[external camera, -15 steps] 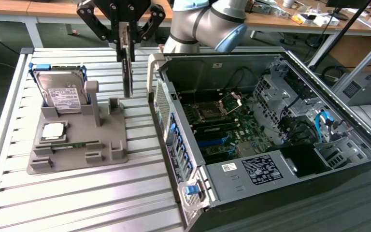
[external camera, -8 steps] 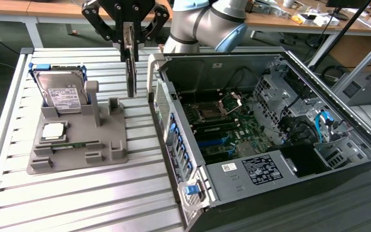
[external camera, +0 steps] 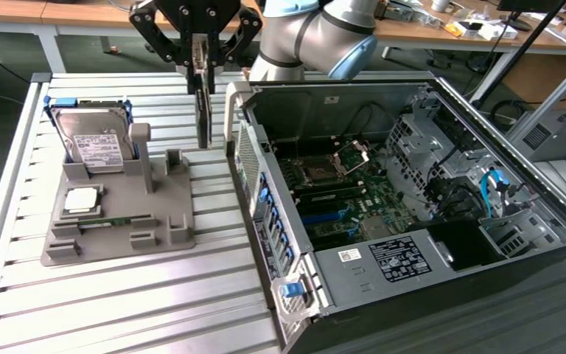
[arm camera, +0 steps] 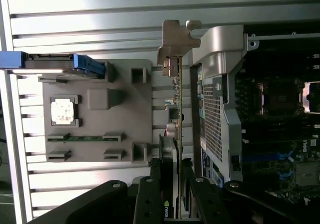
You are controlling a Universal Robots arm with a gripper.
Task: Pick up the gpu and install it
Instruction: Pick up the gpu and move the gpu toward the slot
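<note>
- Exterior view: computer case (external camera: 248, 158) lies open on its side at the exterior view's right, motherboard (external camera: 342, 192) exposed, expansion slots bare as far as I can tell.
- Slatted aluminium table (external camera: 116, 302) carries the case and a grey fixture tray (external camera: 165, 221) at the exterior view's left. A hard drive (external camera: 96, 144), a processor chip (external camera: 82, 199) and a memory stick (external camera: 111, 221) sit in the tray.
- Arm (external camera: 312, 37) reaches in from the far side, wrist pointing straight down over the strip of table between tray and case.
- Gpu (external camera: 203, 110) hangs vertical and edge-on, clear of the tray and just beside the case's rear wall. Its metal bracket (arm camera: 176, 36) is at the end away from the grip.
- Gripper (external camera: 203, 63) is clamped on the card's upper end, one finger on each face.
- Step, by my reading: pick-up is done and the carry toward the case is in hand. Nothing is seated yet.
- The install calls for the card's connector edge to line up with a motherboard slot and the bracket to meet the rear panel. Clearance past the case wall looks tight.
</note>
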